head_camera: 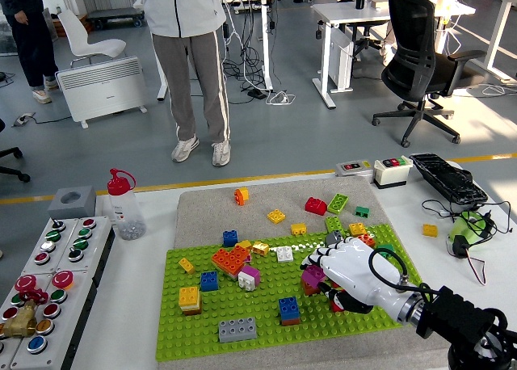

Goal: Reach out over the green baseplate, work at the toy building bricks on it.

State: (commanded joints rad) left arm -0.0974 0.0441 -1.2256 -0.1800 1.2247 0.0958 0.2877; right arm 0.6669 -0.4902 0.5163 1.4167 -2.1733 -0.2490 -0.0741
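Note:
The green baseplate (pixel 266 325) lies on a grey mat in the middle of the table. Several toy bricks stand on it: an orange cluster (pixel 229 261), a blue one (pixel 208 280), a yellow one (pixel 189 297), a grey one (pixel 237 330) and a blue one on brown (pixel 289 308). My right hand (pixel 343 275) reaches in from the lower right over the plate's right half. Its fingers are curled on a small magenta brick (pixel 313 273), held above the plate. The hand hides the bricks beneath it, and a red brick (pixel 337 303) peeks out under the palm.
Loose bricks lie on the mat beyond the plate: orange (pixel 241 195), yellow (pixel 275 216), red (pixel 315 206), green (pixel 338 202). A button box (pixel 48 281) and a red-capped bottle (pixel 125 204) stand at the left. Cables and a green device (pixel 468 229) lie at the right. A person (pixel 190 63) stands on the floor beyond.

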